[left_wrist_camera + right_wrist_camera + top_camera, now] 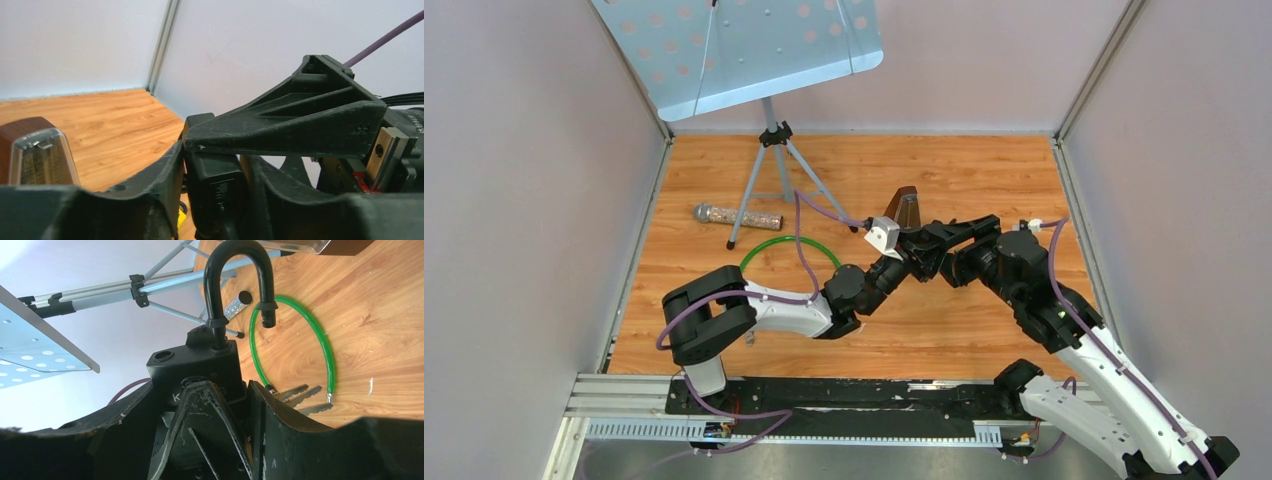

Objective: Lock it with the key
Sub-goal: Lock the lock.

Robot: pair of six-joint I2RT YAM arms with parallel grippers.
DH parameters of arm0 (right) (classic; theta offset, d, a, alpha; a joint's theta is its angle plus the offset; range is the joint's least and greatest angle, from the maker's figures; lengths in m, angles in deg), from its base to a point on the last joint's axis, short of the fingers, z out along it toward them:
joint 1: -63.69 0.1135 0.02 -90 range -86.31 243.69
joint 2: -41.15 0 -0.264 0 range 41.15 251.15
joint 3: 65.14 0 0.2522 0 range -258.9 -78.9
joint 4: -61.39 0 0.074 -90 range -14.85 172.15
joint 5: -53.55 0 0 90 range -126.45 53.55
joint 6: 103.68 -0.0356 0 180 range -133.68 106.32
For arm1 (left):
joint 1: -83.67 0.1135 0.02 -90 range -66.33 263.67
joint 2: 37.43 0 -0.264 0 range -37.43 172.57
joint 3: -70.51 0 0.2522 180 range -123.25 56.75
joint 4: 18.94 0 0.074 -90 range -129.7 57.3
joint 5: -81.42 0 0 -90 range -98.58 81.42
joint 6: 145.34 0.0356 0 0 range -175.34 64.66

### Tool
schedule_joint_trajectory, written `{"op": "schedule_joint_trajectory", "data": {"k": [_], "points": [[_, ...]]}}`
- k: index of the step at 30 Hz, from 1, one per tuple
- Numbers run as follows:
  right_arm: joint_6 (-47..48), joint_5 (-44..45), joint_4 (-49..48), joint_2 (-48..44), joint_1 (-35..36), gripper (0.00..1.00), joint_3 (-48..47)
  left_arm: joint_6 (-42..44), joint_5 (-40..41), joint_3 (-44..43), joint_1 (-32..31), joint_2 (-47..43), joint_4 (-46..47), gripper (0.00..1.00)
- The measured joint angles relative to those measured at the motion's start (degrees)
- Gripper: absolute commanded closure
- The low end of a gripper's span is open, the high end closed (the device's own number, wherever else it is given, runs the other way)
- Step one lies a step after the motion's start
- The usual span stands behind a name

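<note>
The green ring (779,239) carrying 3 keys (299,396) lies flat on the table (984,180), left of centre. Just right of it, the left gripper (215,155) brackets the padlock (200,367) body, but whether it clamps cannot be told. The right gripper (200,390) grips that same body, with the shackle (239,260) standing open. The lock looks rigid, dense and smooth, so it is probably best held by its flat sides. The thin keys likely need a pinch at the bow.

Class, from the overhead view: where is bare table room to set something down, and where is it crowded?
Bare: table, back right between metronome and right wall; near strip between left arm and right arm. Crowded: back left, tripod, microphone, green ring; centre, left gripper, right gripper, padlock.
</note>
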Motion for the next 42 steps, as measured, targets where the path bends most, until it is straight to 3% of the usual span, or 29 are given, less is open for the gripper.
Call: {"op": "schedule_joint_trajectory", "data": {"k": [1, 2, 4, 6, 8, 11, 18, 24, 29, 35, 42], "points": [[-0.1, 0.0, -0.1, 0.0, 0.0, 0.67, 0.2, 0.1, 0.0, 0.0, -0.2, 0.0, 0.0, 0.71], [0.0, 0.1, -0.2, 0.0, 0.0, 0.61, 0.3, -0.2, -0.2, 0.0, -0.3, 0.0, 0.0, 0.89], [0.1, 0.2, -0.5, 0.0, 0.0, 0.40, 0.3, -0.7, -0.1, 0.0, -0.4, 0.1, 0.4, 1.00], [0.2, 0.2, -0.7, 0.0, 0.0, 0.21, 0.3, -0.5, -0.3, 0.0, -0.3, 0.1, 0.6, 1.00], [0.2, 0.2, -0.7, -0.1, 0.0, 0.10, 0.3, -0.2, -0.7, 0.0, -0.2, 0.0, -0.6, 1.00], [1.0, 0.7, 0.6, -1.0, 0.0, 0.03, 0.4, 0.3, -1.7, 0.1, -0.1, -1.2, -6.4, 1.00], [9.5, 3.7, 2.8, -8.2, 0.1, 0.04, 1.3, -1.3, -8.1, 2.2, 3.0, -11.1, -26.3, 1.00], [30.0, 4.0, 2.3, -12.9, 0.0, 0.03, -0.3, -7.4, -22.4, 0.4, 12.3, -22.9, -47.5, 1.00], [46.7, -4.8, -0.8, -8.3, 0.1, 0.04, -3.8, -14.5, -33.5, -5.9, 19.2, -28.9, -64.3, 1.00], [57.0, -17.8, -7.6, -0.2, 0.0, 0.07, -4.5, -28.9, -45.3, -6.7, 26.2, -34.5, -70.7, 1.00], [61.2, -28.9, -15.4, 5.9, 0.1, 0.20, -4.3, -42.0, -51.9, -4.0, 28.4, -37.2, -69.1, 1.00]]}}
